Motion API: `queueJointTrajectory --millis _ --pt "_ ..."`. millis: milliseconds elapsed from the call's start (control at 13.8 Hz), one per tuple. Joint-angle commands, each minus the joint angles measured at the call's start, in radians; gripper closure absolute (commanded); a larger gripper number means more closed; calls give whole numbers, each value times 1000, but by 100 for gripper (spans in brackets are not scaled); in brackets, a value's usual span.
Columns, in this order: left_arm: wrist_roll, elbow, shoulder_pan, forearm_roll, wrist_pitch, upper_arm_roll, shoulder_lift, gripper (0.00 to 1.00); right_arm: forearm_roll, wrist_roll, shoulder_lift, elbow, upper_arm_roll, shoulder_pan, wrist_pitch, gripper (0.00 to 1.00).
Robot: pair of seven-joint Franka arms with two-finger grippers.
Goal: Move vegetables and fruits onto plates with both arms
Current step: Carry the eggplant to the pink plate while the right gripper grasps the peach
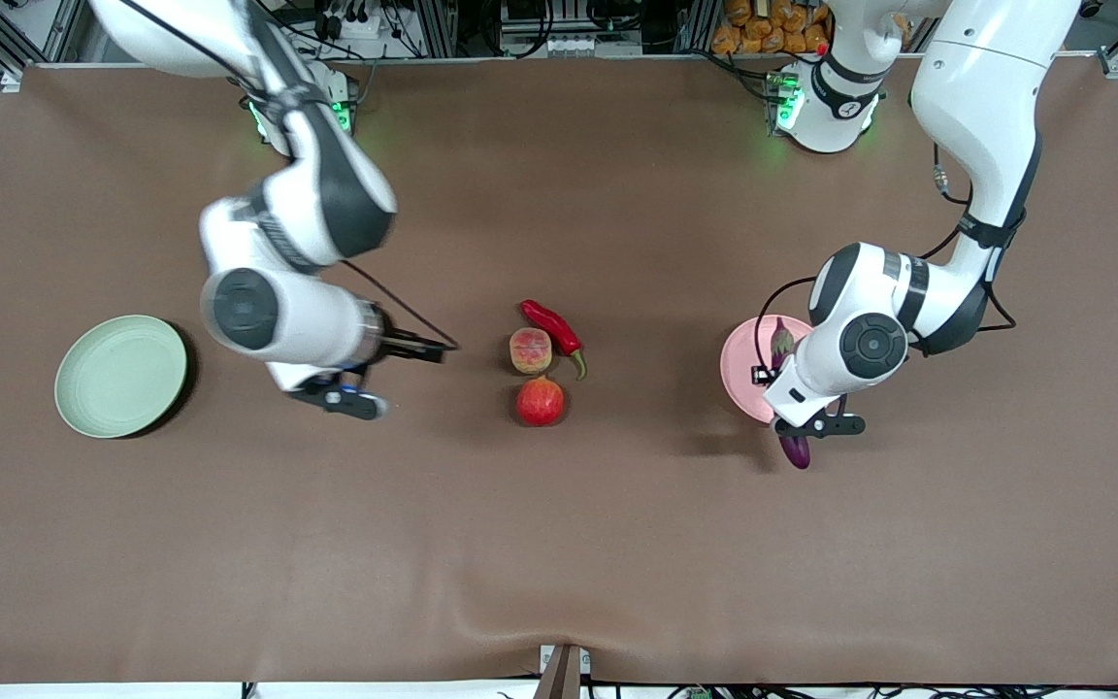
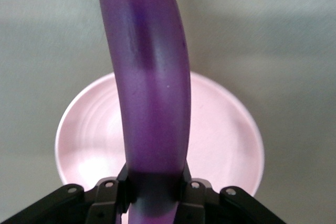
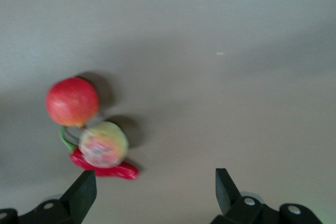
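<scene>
My left gripper [image 2: 155, 187] is shut on the purple eggplant [image 2: 152, 77] and holds it in the air over the pink plate [image 2: 226, 129]. In the front view the eggplant's tip [image 1: 796, 450] sticks out past the pink plate's [image 1: 741, 364] rim under the left hand. My right gripper [image 3: 156, 182] is open and empty, over bare table between the green plate [image 1: 119, 376] and the fruits. The red apple [image 1: 541, 401], the peach [image 1: 530, 350] and the red chili [image 1: 552, 327] lie close together mid-table. They also show in the right wrist view: apple [image 3: 72, 101], peach [image 3: 103, 144], chili [image 3: 113, 170].
A brown cloth [image 1: 559, 544] covers the table. The two arm bases [image 1: 816, 107] stand with cables along the table's edge farthest from the front camera. The green plate has nothing on it.
</scene>
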Motion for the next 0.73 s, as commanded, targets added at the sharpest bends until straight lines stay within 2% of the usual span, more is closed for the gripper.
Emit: queueJointTrajectory --millis 0,436,654 --pt "7 -31 21 48 -61 -7 -34 100 14 112 79 24 -12 62 124 0" --pt "4 -43 14 49 -45 -10 -21 100 3 202 190 23 -14 176 285 0" --pt "4 -42 12 49 -44 -11 -8 100 0 207 222 23 -14 211 302 0"
